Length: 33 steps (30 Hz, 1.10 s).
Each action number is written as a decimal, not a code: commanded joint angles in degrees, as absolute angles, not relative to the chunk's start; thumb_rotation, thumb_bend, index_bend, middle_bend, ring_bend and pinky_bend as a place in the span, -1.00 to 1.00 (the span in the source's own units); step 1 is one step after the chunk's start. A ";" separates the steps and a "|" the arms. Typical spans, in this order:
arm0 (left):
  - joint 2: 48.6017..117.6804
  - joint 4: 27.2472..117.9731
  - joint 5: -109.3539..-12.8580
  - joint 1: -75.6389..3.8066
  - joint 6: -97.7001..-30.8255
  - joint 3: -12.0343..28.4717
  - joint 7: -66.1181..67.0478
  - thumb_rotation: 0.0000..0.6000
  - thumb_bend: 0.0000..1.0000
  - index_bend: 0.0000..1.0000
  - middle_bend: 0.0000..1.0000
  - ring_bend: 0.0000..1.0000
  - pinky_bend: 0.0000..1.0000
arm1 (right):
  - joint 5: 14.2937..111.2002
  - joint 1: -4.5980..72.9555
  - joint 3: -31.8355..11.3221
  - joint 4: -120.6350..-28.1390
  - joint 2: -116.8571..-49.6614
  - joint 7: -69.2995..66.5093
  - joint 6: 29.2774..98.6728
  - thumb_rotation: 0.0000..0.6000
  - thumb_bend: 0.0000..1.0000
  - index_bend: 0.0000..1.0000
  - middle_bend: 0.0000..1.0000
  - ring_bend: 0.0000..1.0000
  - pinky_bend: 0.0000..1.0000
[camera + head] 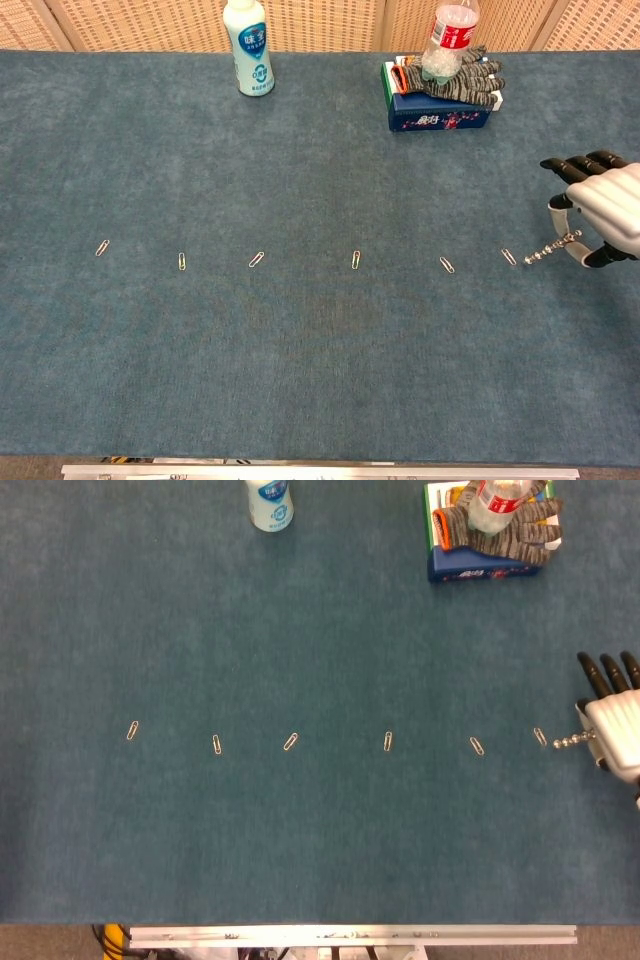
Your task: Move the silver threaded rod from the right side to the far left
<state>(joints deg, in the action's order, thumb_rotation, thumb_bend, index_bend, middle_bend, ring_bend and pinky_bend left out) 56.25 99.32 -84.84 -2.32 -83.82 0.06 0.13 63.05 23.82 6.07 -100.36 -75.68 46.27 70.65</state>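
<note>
the silver threaded rod (pixel 547 252) is at 3 o'clock of the table, pinched by the right hand (pixel 603 207) and pointing toward 9 — its tip just beside the last paper clip (pixel 509 257). a row of clips runs toward 9 o'clock; the left hand is not visible.

Parts cut off at the frame edges or too small to resolve.
The right hand (pixel 616 716) (pixel 604 208) runs off the right edge in both views, wrist unseen; the near end of the silver threaded rod (pixel 567 742) (pixel 546 252) shows just past its fingertips. The plastic bottle (pixel 447 40) is cropped at top.
</note>
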 commanded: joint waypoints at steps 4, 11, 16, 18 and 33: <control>56.24 99.32 -84.78 -2.28 -83.89 0.10 0.13 1.00 -0.10 -0.02 -0.14 -0.45 -0.37 | 63.50 23.66 5.72 -100.04 -76.34 46.13 69.95 1.00 -0.27 0.23 -0.93 -1.00 -1.00; 56.15 99.38 -84.78 -2.26 -83.90 0.11 0.09 1.00 -0.10 -0.02 -0.14 -0.45 -0.37 | 64.47 23.75 5.02 -100.65 -76.90 45.84 69.47 1.00 -0.27 0.23 -0.93 -1.00 -1.00; 55.95 99.60 -84.70 -2.18 -84.02 0.14 0.14 1.00 -0.10 -0.02 -0.14 -0.45 -0.37 | 65.59 23.92 4.53 -101.94 -77.03 45.59 69.36 1.00 -0.27 0.23 -0.93 -1.00 -1.00; 55.88 99.67 -84.74 -2.12 -84.18 0.17 0.09 1.00 -0.10 -0.02 -0.14 -0.45 -0.37 | 65.93 24.05 4.30 -102.30 -77.26 45.57 69.19 1.00 -0.27 0.23 -0.93 -1.00 -1.00; 54.86 100.30 -84.14 -1.61 -85.11 0.58 -0.27 1.00 -0.10 -0.02 -0.14 -0.45 -0.37 | 66.39 27.47 1.09 -103.27 -81.47 47.27 66.02 1.00 -0.27 0.23 -0.92 -1.00 -1.00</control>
<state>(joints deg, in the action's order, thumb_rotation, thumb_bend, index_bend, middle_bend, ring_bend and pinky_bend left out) 54.88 100.28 -84.16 -1.62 -85.09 0.56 -0.25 66.48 27.22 1.34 -103.26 -81.22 47.10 66.25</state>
